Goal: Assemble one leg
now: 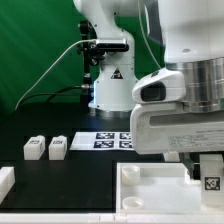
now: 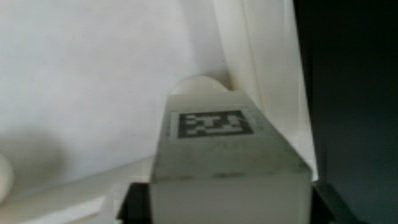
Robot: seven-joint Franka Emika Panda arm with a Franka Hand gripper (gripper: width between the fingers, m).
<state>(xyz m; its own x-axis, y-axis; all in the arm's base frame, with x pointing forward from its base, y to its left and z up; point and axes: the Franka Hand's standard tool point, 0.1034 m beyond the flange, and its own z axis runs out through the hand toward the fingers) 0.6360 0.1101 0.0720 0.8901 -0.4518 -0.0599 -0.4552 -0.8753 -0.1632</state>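
Note:
My gripper [image 1: 211, 176] is shut on a leg [image 1: 212, 170], a small white block with a black-and-white tag. It holds the leg upright over the right part of the large white square panel [image 1: 150, 190] at the exterior view's lower right. In the wrist view the held leg [image 2: 222, 145] fills the middle, clamped between dark fingers [image 2: 141, 205], with its far end at the panel's corner [image 2: 214, 60]. Two more legs [image 1: 34, 148] [image 1: 58, 147] lie on the black table at the exterior view's left.
The marker board [image 1: 112, 141] lies flat behind the panel. A white part [image 1: 5, 180] sits at the exterior view's left edge. The arm's base [image 1: 108, 80] stands at the back with a green backdrop behind it.

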